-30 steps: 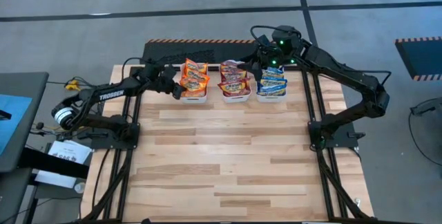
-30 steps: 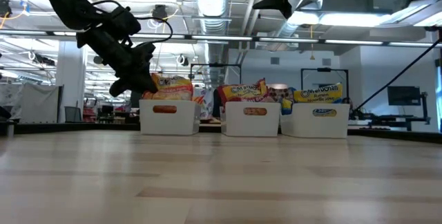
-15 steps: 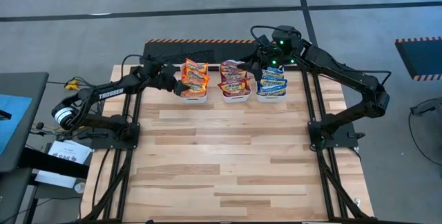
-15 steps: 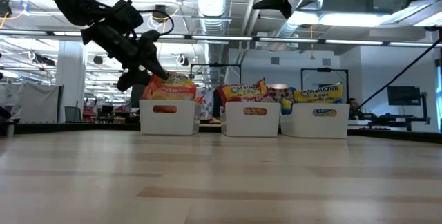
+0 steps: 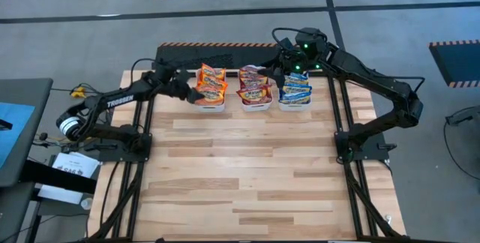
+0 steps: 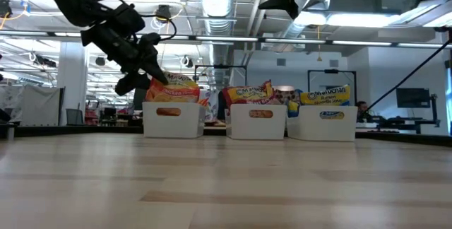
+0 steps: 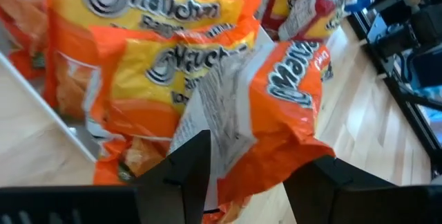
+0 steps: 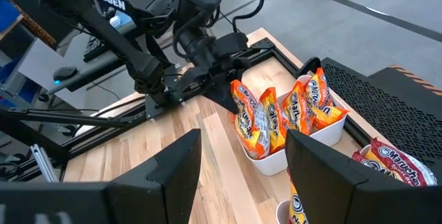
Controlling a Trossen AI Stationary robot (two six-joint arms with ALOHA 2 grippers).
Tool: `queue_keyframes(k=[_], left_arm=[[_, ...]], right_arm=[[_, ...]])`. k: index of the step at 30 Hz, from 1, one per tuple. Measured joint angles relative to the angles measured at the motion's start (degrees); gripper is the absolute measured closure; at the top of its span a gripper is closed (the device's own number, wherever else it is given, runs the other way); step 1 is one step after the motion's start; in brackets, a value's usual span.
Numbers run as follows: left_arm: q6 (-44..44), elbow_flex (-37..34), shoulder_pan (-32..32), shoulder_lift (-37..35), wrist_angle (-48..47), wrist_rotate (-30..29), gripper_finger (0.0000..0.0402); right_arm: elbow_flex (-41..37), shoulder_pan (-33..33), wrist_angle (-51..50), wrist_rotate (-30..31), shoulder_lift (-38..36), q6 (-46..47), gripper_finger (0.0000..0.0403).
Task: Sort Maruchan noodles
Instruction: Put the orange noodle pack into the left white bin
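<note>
Three white bins stand in a row at the table's far edge. The left bin (image 5: 210, 106) holds orange Maruchan packets (image 5: 211, 82), the middle bin (image 5: 255, 108) red ones (image 5: 255, 87), the right bin (image 5: 295, 106) blue ones (image 5: 295, 85). My left gripper (image 5: 189, 89) is open at the left bin's left side. Its fingers stand on either side of the lower edge of an orange packet (image 7: 283, 113), which leans on the other orange packets in the bin. My right gripper (image 5: 279, 67) hangs open, high above the middle and right bins, with nothing between its fingers. My left gripper comes at the orange packet slanting down from the table's left, and the packet's lower edge (image 7: 231, 182) lies in the gap between the open fingers. Whether a finger (image 7: 190, 165) touches the packet, I cannot tell.
The whole near part of the wooden table (image 5: 247, 175) lies bare in front of the bins. Black arm frames run along the table's left and right sides. A black mat lies beyond the far edge behind the bins.
My left gripper has opened at the left bin's left side and let go of the orange packet, which now leans in the bin. Its wrist has rolled a little and its fingers have tipped up toward the bin. My right arm has kept still.
</note>
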Motion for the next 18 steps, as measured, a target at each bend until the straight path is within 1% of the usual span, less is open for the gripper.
queue_keyframes(k=[2,8,16,18], left_arm=[[-0.4,0.0,0.7,0.0,0.3,0.3,0.0252],[-0.6,0.0,2.6,0.0,1.8,6.0,0.0252],[-1.9,0.1,5.6,0.0,4.7,6.2,0.0252],[-1.9,0.8,6.6,0.0,4.3,7.0,0.0252]], right_arm=[[0.0,0.0,0.0,0.0,0.0,0.0,0.0168],[0.0,0.0,0.0,0.0,0.0,0.0,0.0168],[0.0,0.0,0.0,0.0,0.0,-0.1,0.0168],[0.0,0.0,0.0,0.0,0.0,-0.1,0.0168]])
